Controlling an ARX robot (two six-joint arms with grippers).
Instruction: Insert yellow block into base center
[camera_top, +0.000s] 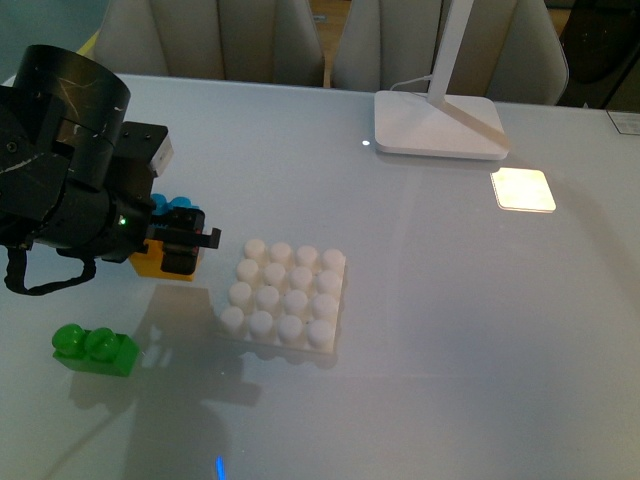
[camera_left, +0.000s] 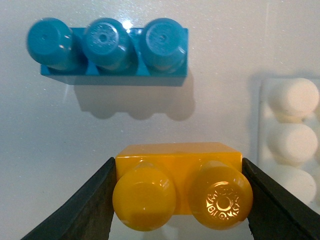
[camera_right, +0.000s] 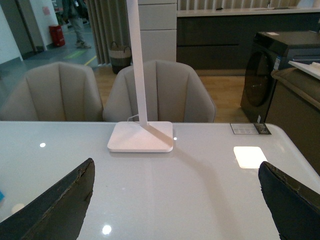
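Left wrist view: the left gripper (camera_left: 178, 200) has its fingers (camera_left: 85, 210) pinching the yellow block (camera_left: 180, 160) by both ends, studs up; the blue brick (camera_left: 112, 47) lies near it on the tabletop (camera_top: 450, 330); the front view puts the block left of the base (camera_top: 290, 297), near but apart; the right gripper (camera_right: 170, 200) has its fingers (camera_right: 55, 210) spread wide, holding nothing.

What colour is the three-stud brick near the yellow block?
Teal-blue; the three-stud brick shows best in the left wrist view, near the yellow block.
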